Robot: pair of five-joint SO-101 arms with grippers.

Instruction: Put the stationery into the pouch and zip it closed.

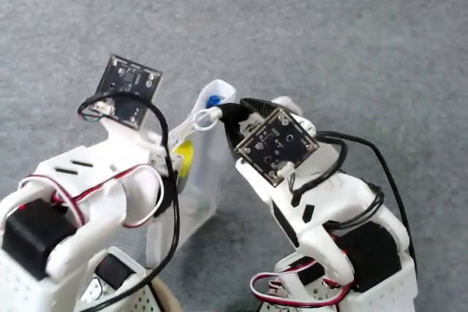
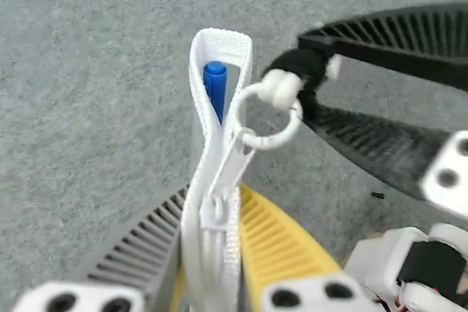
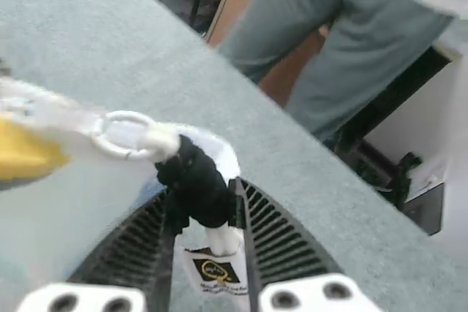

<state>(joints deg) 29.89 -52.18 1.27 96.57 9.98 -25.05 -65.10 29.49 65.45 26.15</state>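
pouch: see-through pouch (image 1: 194,202) with a white zip, standing on edge on the grey table (image 1: 351,49), right between the two arms

left gripper: the left gripper (image 2: 213,202) is pinched onto the pouch's zip edge, grey finger on one side and yellow finger (image 2: 274,250) on the other, zip tape squeezed flat between them

right gripper: the right gripper (image 3: 205,189) has its black fingers clamped together on the black pull tab (image 3: 196,184) (a chunky little cord thing with a white bead at each end)

zip ring: white ring (image 2: 270,118) joins the pull tab to the slider's white puller, which slants up from the slider just above the left gripper's fingers

blue pen: the blue pen (image 2: 214,82) is inside the pouch, its tip showing in the loop of zip tape at the top end, where the mouth gapes open

rest of the zip: can't tell from here how much is zipped below the slider

arms: in the high view both sit close together over the pouch, the grippers nearly touching
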